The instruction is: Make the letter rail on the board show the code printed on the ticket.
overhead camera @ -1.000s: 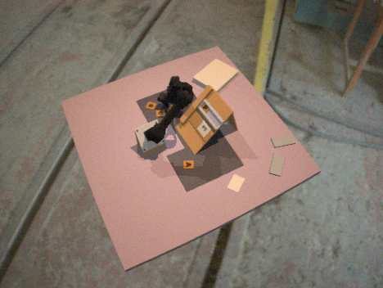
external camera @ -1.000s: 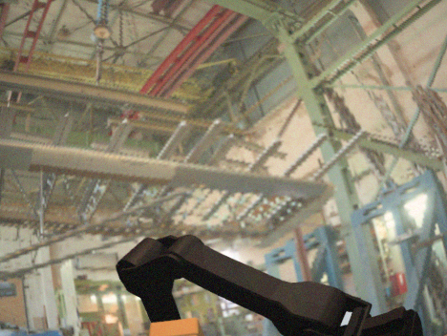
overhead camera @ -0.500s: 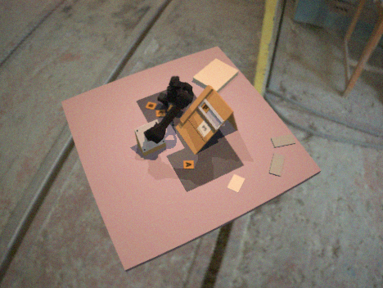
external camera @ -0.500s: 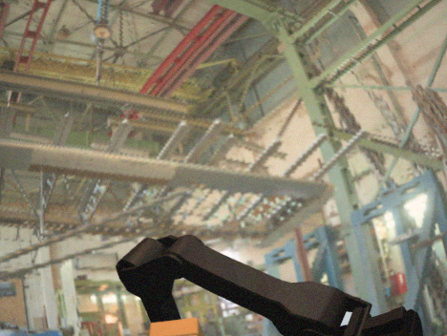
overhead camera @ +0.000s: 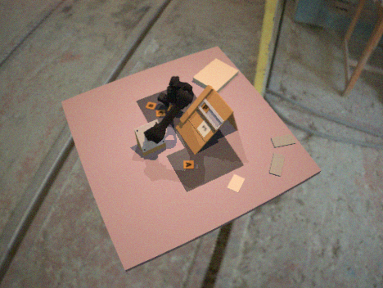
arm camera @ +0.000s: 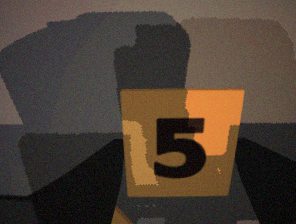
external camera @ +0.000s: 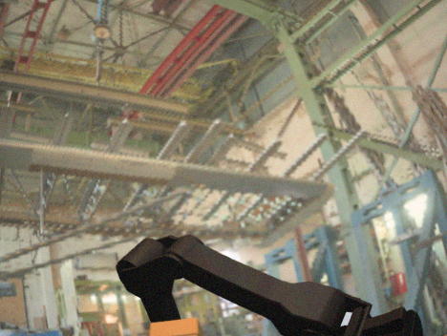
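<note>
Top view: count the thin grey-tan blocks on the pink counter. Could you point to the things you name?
2: the upper block [overhead camera: 283, 141] near the counter's right edge, and the lower block [overhead camera: 277, 164] just below. The board or arm may hide others.

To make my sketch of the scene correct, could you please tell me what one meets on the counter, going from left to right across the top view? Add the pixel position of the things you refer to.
White robot base [overhead camera: 141, 137] → orange tile with the letter A [overhead camera: 185, 162] → small pale card [overhead camera: 236, 183] → flat grey-tan blocks [overhead camera: 277, 164], one nearly above the other.

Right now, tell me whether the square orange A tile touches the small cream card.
Apart: the top view shows dark mat between A tile and cream card.
</note>
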`<act>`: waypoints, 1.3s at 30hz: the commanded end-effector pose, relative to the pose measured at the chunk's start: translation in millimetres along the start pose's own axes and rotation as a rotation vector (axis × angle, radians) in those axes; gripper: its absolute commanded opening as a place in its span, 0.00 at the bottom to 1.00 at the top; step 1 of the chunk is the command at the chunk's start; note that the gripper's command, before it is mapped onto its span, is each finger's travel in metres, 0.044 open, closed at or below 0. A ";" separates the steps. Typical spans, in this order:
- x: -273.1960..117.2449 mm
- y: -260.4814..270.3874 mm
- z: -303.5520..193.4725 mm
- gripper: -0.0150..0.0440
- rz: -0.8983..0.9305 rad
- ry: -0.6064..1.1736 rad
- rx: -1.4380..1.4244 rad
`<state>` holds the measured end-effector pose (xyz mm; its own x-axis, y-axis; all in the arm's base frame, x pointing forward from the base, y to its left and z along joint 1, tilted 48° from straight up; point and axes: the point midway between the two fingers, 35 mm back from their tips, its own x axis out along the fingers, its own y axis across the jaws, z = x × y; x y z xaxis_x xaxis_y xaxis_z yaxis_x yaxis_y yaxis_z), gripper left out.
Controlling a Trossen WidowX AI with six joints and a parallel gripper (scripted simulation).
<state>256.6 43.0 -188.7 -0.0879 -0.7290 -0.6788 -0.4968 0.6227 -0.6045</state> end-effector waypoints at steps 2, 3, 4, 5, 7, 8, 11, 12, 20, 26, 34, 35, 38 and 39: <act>0.6 0.0 0.0 0.66 -0.003 0.000 -0.005; 0.6 0.0 0.0 0.65 -0.003 0.000 -0.005; 0.6 0.0 0.0 0.64 -0.003 0.000 -0.005; -0.3 0.0 0.0 0.59 -0.003 0.000 -0.005; -3.3 0.2 0.0 0.50 -0.003 0.000 -0.005; -3.6 0.3 0.0 0.46 -0.003 0.000 -0.005; -5.6 0.2 -0.2 0.33 -0.003 0.000 -0.005; -6.3 0.1 -0.1 0.28 -0.003 0.000 -0.005; -11.7 -0.5 0.1 0.25 -0.002 -0.001 -0.005; -15.7 -0.9 0.2 0.25 -0.002 -0.001 -0.005; -21.0 -1.2 0.3 0.25 -0.002 -0.001 -0.005; -21.7 -1.3 0.3 0.25 -0.002 -0.001 -0.005; -23.7 -1.4 0.3 0.25 -0.002 -0.001 -0.005; -24.3 -1.4 0.3 0.25 -0.002 -0.001 -0.005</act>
<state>259.6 57.9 -173.1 -0.0832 -0.7317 -0.6765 -0.5062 0.6158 -0.6038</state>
